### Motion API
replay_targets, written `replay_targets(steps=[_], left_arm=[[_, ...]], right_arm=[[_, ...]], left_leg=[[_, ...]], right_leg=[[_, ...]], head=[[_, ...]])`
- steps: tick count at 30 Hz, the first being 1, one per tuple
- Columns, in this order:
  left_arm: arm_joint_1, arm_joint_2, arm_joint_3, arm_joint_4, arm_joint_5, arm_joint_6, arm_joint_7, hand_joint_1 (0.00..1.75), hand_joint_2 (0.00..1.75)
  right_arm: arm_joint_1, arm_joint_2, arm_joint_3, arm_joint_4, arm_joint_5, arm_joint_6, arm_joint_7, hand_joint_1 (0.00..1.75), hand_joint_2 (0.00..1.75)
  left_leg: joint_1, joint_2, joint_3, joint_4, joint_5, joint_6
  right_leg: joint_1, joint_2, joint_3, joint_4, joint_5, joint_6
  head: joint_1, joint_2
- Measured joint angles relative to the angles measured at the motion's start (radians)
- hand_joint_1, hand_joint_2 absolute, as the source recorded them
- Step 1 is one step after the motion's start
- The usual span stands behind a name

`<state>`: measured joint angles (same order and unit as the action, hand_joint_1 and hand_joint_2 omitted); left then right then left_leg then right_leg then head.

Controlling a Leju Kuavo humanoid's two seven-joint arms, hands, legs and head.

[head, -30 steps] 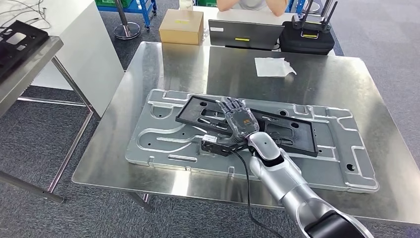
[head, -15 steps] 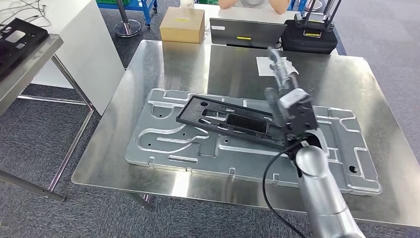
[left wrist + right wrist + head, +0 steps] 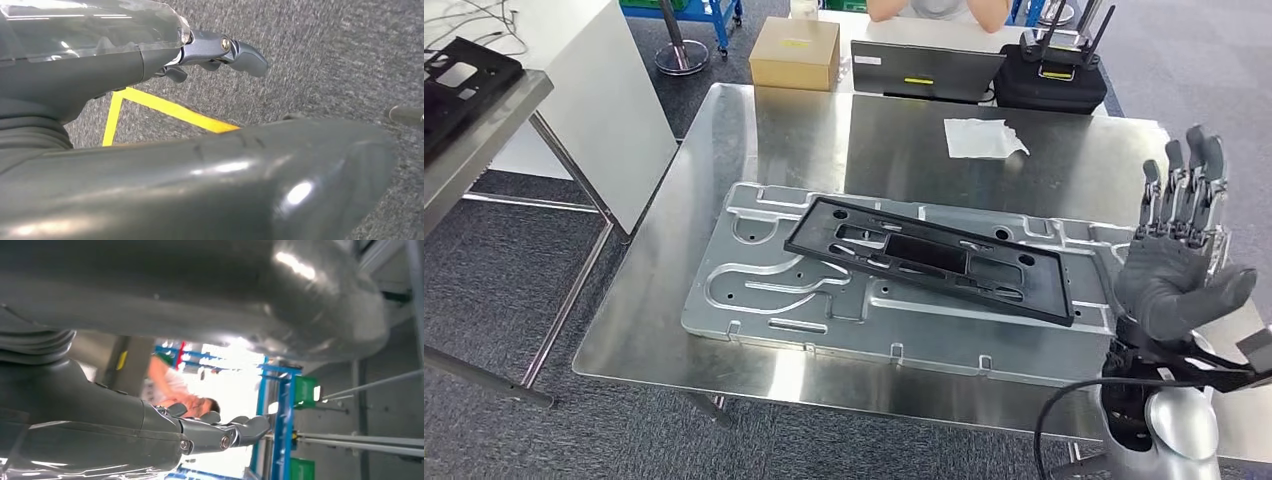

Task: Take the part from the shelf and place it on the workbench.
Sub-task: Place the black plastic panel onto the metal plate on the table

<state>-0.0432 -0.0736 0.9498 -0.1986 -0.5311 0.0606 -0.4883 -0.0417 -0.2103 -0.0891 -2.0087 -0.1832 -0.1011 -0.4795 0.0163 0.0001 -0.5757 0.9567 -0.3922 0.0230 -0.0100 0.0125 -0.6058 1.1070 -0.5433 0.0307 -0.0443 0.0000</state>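
**Black part lies on the workbench, right hand raised and empty**

On the workbench [image 3: 764, 130], a shiny steel table, a large grey stamped metal plate [image 3: 754, 290] lies flat. The black part [image 3: 924, 258], a long flat frame with openings, rests on top of this plate, turned a little so its right end comes nearer.

The right hand [image 3: 1176, 250] is at the near right side of the table, above its edge and apart from the part. Its fingers [image 3: 1194, 180] point up, straight and a little spread, and it holds nothing. The left hand [image 3: 215, 50] hangs over grey carpet with a yellow floor line [image 3: 170, 111]; its fingers are stretched out, with nothing in them.

At the far side stand a cardboard box [image 3: 796, 52], a laptop [image 3: 924, 70] and a black case [image 3: 1052, 78]. A white cloth [image 3: 984, 137] lies on the table.
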Motion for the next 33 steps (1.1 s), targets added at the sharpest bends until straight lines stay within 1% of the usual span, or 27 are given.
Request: replay_targets(steps=[1,2,3,4,6,7,8,9,12,13,14,16,17,18,19,20,21,22,23,24,25,27,28,29,31,32,33], left_arm=[[0.000,-0.001,0.003,0.000,0.000,-0.001,0.000,0.00,0.00],[0.000,-0.002,0.005,0.000,0.000,-0.002,0.000,0.00,0.00],[0.000,-0.003,0.006,0.000,0.000,-0.002,0.000,0.00,0.00],[0.000,-0.005,0.007,0.000,-0.001,-0.003,0.000,0.00,0.00],[-0.001,-0.006,0.010,0.000,-0.003,-0.006,0.000,0.00,0.00],[0.000,-0.006,0.013,-0.001,-0.004,-0.008,0.001,0.00,0.00],[0.000,-0.005,0.015,-0.001,-0.006,-0.011,0.001,0.00,0.00],[0.001,-0.004,0.018,-0.002,-0.008,-0.013,0.001,0.00,0.00],[0.002,-0.005,0.024,-0.002,-0.011,-0.018,0.002,0.00,0.00],[0.003,-0.006,0.025,-0.002,-0.011,-0.019,0.002,0.00,0.00],[0.003,-0.006,0.027,-0.002,-0.011,-0.019,0.003,0.00,0.00],[0.002,-0.006,0.028,-0.002,-0.011,-0.019,0.003,0.00,0.00],[0.001,-0.006,0.029,-0.002,-0.011,-0.019,0.003,0.00,0.00],[0.001,-0.006,0.029,-0.002,-0.011,-0.019,0.003,0.00,0.00],[0.000,-0.006,0.029,-0.002,-0.011,-0.019,0.003,0.00,0.00],[0.000,-0.006,0.029,-0.002,-0.011,-0.020,0.003,0.00,0.00],[-0.002,-0.006,0.030,-0.002,-0.011,-0.021,0.003,0.00,0.00],[-0.005,-0.006,0.030,-0.003,-0.011,-0.023,0.003,0.00,0.00],[-0.009,-0.005,0.031,-0.003,-0.011,-0.025,0.003,0.00,0.00],[-0.013,-0.006,0.031,-0.003,-0.010,-0.027,0.003,0.00,0.00],[-0.016,-0.006,0.033,-0.003,-0.010,-0.029,0.003,0.00,0.00],[-0.016,-0.008,0.036,-0.003,-0.009,-0.033,0.004,0.00,0.00],[-0.015,-0.008,0.038,-0.003,-0.009,-0.034,0.005,0.00,0.00],[-0.014,-0.009,0.040,-0.003,-0.009,-0.035,0.006,0.00,0.00],[-0.013,-0.010,0.044,-0.003,-0.006,-0.037,0.008,0.00,0.00],[-0.013,-0.011,0.046,-0.003,-0.005,-0.038,0.008,0.00,0.00],[-0.012,-0.012,0.048,-0.003,-0.004,-0.038,0.009,0.00,0.00]], right_arm=[[0.023,-0.001,-0.018,-0.006,-0.002,0.001,-0.004,0.00,0.00],[0.044,0.000,-0.033,-0.009,-0.003,0.002,-0.007,0.00,0.00],[0.065,0.000,-0.046,-0.011,-0.003,0.003,-0.008,0.00,0.00],[0.086,0.001,-0.062,-0.015,-0.004,0.006,-0.010,0.00,0.00],[0.128,0.005,-0.098,-0.024,-0.009,0.019,-0.014,0.00,0.00],[0.147,0.009,-0.120,-0.029,-0.012,0.028,-0.015,0.00,0.00],[0.166,0.014,-0.141,-0.035,-0.015,0.036,-0.017,0.00,0.00],[0.184,0.019,-0.162,-0.040,-0.016,0.042,-0.017,0.00,0.00],[0.233,0.039,-0.226,-0.055,-0.006,0.051,-0.017,0.00,0.00],[0.246,0.047,-0.247,-0.060,-0.001,0.053,-0.016,0.00,0.00],[0.258,0.054,-0.265,-0.065,0.003,0.056,-0.016,0.00,0.00],[0.275,0.065,-0.290,-0.073,0.006,0.060,-0.016,0.00,0.00],[0.281,0.070,-0.298,-0.075,0.007,0.061,-0.016,0.00,0.00],[0.287,0.075,-0.304,-0.077,0.008,0.062,-0.015,0.00,0.00],[0.291,0.080,-0.311,-0.078,0.010,0.063,-0.014,0.00,0.00],[0.294,0.086,-0.318,-0.080,0.015,0.063,-0.013,0.00,0.00],[0.297,0.092,-0.326,-0.082,0.022,0.064,-0.012,0.00,0.00],[0.301,0.100,-0.335,-0.085,0.032,0.065,-0.010,0.00,0.00],[0.307,0.109,-0.346,-0.089,0.042,0.067,-0.009,0.00,0.00],[0.314,0.120,-0.360,-0.093,0.052,0.070,-0.008,0.00,0.00],[0.319,0.130,-0.374,-0.096,0.061,0.074,-0.007,0.00,0.00],[0.327,0.146,-0.401,-0.100,0.073,0.082,-0.005,0.00,0.00],[0.330,0.151,-0.412,-0.102,0.077,0.085,-0.005,0.00,0.00],[0.335,0.156,-0.424,-0.104,0.081,0.090,-0.005,0.00,0.00],[0.345,0.166,-0.448,-0.105,0.089,0.107,-0.002,0.00,0.00],[0.349,0.170,-0.460,-0.105,0.093,0.117,-0.001,0.00,0.00],[0.352,0.175,-0.469,-0.105,0.097,0.126,0.000,0.00,0.00]], left_leg=[[0.001,0.002,-0.001,-0.001,0.001,0.001],[0.001,0.005,-0.003,0.001,0.001,0.000],[0.003,0.006,-0.007,0.004,0.001,-0.002],[0.007,0.007,-0.010,0.008,0.001,-0.006],[0.016,0.007,-0.021,0.025,-0.002,-0.020],[0.020,0.005,-0.027,0.035,-0.005,-0.031],[0.020,0.003,-0.032,0.045,-0.007,-0.041],[0.018,0.001,-0.036,0.054,-0.008,-0.049],[0.020,-0.003,-0.048,0.070,-0.012,-0.065],[0.022,-0.002,-0.057,0.089,-0.034,-0.068],[0.023,-0.001,-0.071,0.127,-0.072,-0.069],[0.018,0.000,-0.104,0.249,-0.171,-0.065],[0.015,0.000,-0.115,0.311,-0.206,-0.061],[0.010,0.000,-0.112,0.348,-0.221,-0.055],[0.004,0.000,-0.095,0.354,-0.216,-0.046],[-0.003,0.001,-0.059,0.322,-0.195,-0.034],[-0.012,0.006,-0.007,0.259,-0.172,-0.019],[-0.022,0.020,0.048,0.180,-0.164,-0.003],[-0.030,0.034,0.094,0.113,-0.160,0.006],[-0.036,0.045,0.121,0.066,-0.161,0.012],[-0.041,0.050,0.131,0.043,-0.163,0.014],[-0.042,0.038,0.123,0.027,-0.137,0.018],[-0.040,0.032,0.117,0.018,-0.122,0.021],[-0.038,0.026,0.107,0.010,-0.105,0.025],[-0.035,0.014,0.080,0.006,-0.077,0.030],[-0.035,0.008,0.064,0.007,-0.064,0.030],[-0.035,0.000,0.047,0.009,-0.052,0.028]], right_leg=[[-0.005,0.000,-0.029,0.065,-0.033,0.007],[-0.011,-0.001,-0.052,0.119,-0.054,0.013],[-0.018,-0.002,-0.061,0.144,-0.056,0.020],[-0.024,-0.004,-0.051,0.132,-0.039,0.028],[-0.038,-0.009,0.017,0.015,0.014,0.047],[-0.040,-0.009,0.048,-0.037,0.036,0.051],[-0.041,-0.008,0.067,-0.071,0.047,0.048],[-0.040,-0.005,0.071,-0.081,0.046,0.038],[-0.037,-0.002,0.051,-0.065,0.049,0.000],[-0.035,-0.004,0.042,-0.063,0.054,-0.010],[-0.032,-0.005,0.032,-0.063,0.062,-0.021],[-0.024,-0.006,0.011,-0.062,0.078,-0.033],[-0.018,-0.007,-0.001,-0.062,0.086,-0.037],[-0.011,-0.008,-0.012,-0.061,0.095,-0.041],[-0.004,-0.010,-0.023,-0.061,0.104,-0.044],[0.003,-0.012,-0.033,-0.061,0.112,-0.047],[0.009,-0.016,-0.042,-0.061,0.121,-0.049],[0.015,-0.020,-0.048,-0.061,0.128,-0.050],[0.017,-0.027,-0.050,-0.062,0.135,-0.048],[0.016,-0.035,-0.050,-0.064,0.142,-0.044],[0.014,-0.045,-0.048,-0.067,0.149,-0.039],[0.007,-0.058,-0.045,-0.074,0.160,-0.026],[0.006,-0.054,-0.047,-0.068,0.146,-0.019],[0.006,-0.045,-0.052,-0.048,0.113,-0.014],[0.003,-0.025,-0.071,0.043,0.007,-0.005],[0.002,-0.022,-0.080,0.102,-0.034,-0.002],[0.000,-0.022,-0.082,0.150,-0.050,0.000]], head=[[0.000,0.000],[0.000,0.000],[0.000,0.000],[0.000,0.000],[0.000,0.000],[0.000,0.000],[0.000,0.000],[0.000,0.000],[0.000,0.000],[0.000,0.000],[0.000,0.000],[0.000,0.000],[0.000,0.000],[0.000,0.000],[0.000,0.000],[0.000,0.000],[0.000,0.000],[0.000,0.000],[0.000,0.000],[0.000,0.000],[0.000,0.000],[0.000,0.000],[0.000,0.000],[0.000,0.000],[0.000,0.000],[0.000,0.000],[0.000,0.000]])
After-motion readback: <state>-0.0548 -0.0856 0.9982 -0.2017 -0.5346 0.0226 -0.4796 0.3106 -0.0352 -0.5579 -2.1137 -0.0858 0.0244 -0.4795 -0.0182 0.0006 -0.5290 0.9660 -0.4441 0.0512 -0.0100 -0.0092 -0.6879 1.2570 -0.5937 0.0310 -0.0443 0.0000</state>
